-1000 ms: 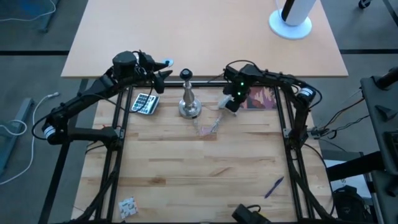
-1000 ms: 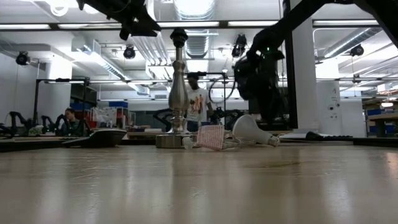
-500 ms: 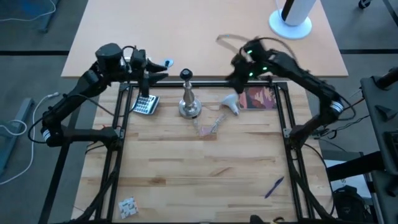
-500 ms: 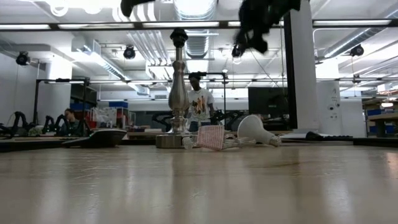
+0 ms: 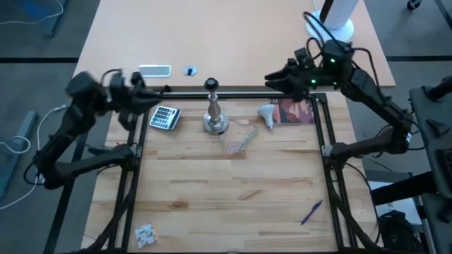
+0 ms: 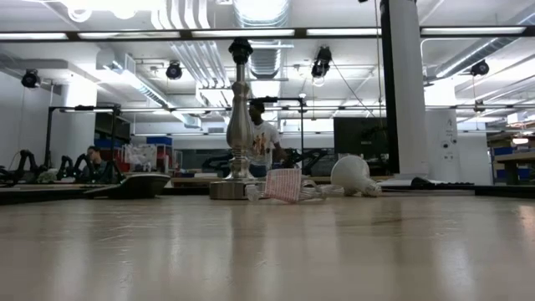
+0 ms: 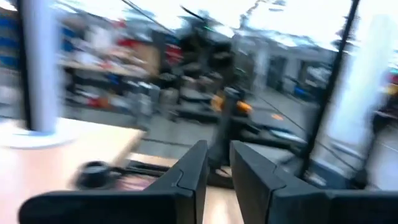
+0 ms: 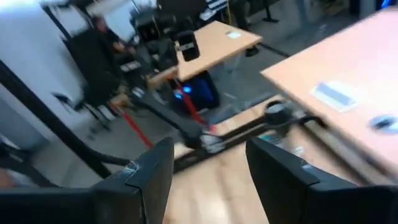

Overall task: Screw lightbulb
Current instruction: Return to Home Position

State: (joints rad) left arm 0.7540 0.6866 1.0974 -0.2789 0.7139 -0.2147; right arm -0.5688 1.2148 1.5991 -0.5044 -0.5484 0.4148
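The lightbulb point(image 5: 267, 115), white with a grey screw base, lies on its side on the wooden table point(image 5: 233, 197), just right of the silver stand point(image 5: 214, 116). It also shows in the low view as the lightbulb point(image 6: 353, 174). The stand rests upright on its round foot, its black socket top point(image 5: 210, 85) bare. My left gripper point(image 5: 152, 92) hovers high at the far left, pointing toward the stand, its fingers a narrow gap apart point(image 7: 219, 165). My right gripper point(image 5: 274, 77) hovers high, right of the stand, open and empty point(image 8: 208, 162).
A calculator point(image 5: 164, 117) lies left of the stand, and a pink mesh piece point(image 5: 236, 141) lies in front of it. A reddish book point(image 5: 296, 111) sits right of the bulb. A pen point(image 5: 311, 212) lies near the right front. A large white cylinder point(image 5: 332, 17) stands on the far table.
My right gripper has risen from just over the lightbulb and tipped from pointing down to about level. The bulb stays on the table and has rolled slightly. My left gripper has drawn back from the stand's top toward the table's left edge.
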